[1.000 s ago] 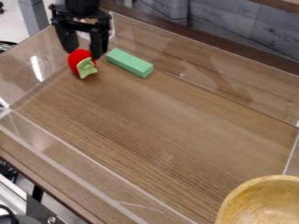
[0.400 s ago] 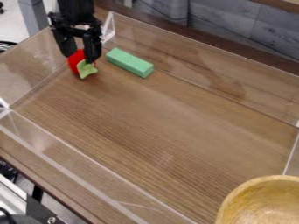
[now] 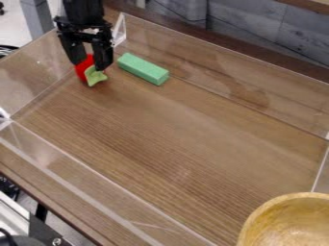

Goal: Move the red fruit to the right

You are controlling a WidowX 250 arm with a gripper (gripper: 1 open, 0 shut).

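Fingers of the gripper (image 3: 84, 58) stand apart and now straddle the red fruit (image 3: 91, 73) — lower on it than a second ago — just left of the green block (image 3: 142, 69), so a grasp looks imminent, not yet made.

Green block (image 3: 142, 69) on wood table (image 3: 180, 144); wooden bowl (image 3: 290, 223) bottom-right corner.

A lab bench: wooden tabletop (image 3: 193, 135) fenced by clear acrylic walls (image 3: 52, 159).
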